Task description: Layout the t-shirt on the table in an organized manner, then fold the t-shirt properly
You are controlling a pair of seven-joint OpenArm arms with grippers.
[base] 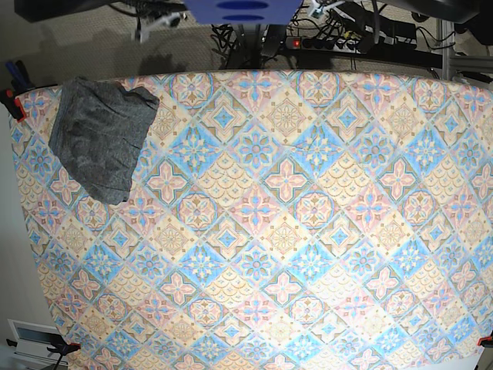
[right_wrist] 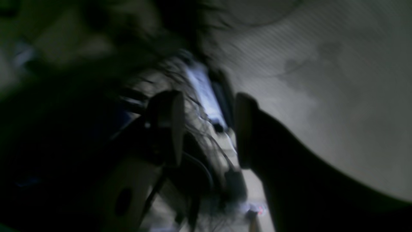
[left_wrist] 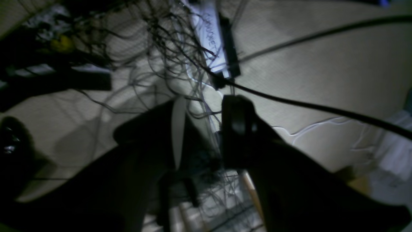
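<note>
**Folded grey shirt parked in the far left corner, both grippers open in the air**

The t-shirt (base: pixel 102 136) lies as a compact, roughly folded bundle at the far left corner of the table (base: pixel 308 254) in the base view, close to the rear edge and near the left edge. Its heathered dark-grey cloth shows a few soft creases, and its lower end narrows to a blunt point towards the table's middle. Nothing touches it.

The rest of the pastel cloth, with its blue, pink and cream diamonds and medallions, lies flat. Small clamps (base: pixel 11 102) pinch the cloth at the left edge by the shirt.

Neither arm reaches over the table in the base view. The left wrist camera looks past the left gripper (left_wrist: pixel 209 129) at a beige carpeted floor (left_wrist: pixel 322 74), a tangle of thin black cables (left_wrist: pixel 167 42) and a long power strip (left_wrist: pixel 212 35); its jaws stand well apart with nothing between them. The right wrist view is dark and blurred, yet the right gripper (right_wrist: pixel 209 129) also shows a clear gap between its jaws, holding nothing, above the same sort of floor and cable clutter.
</note>
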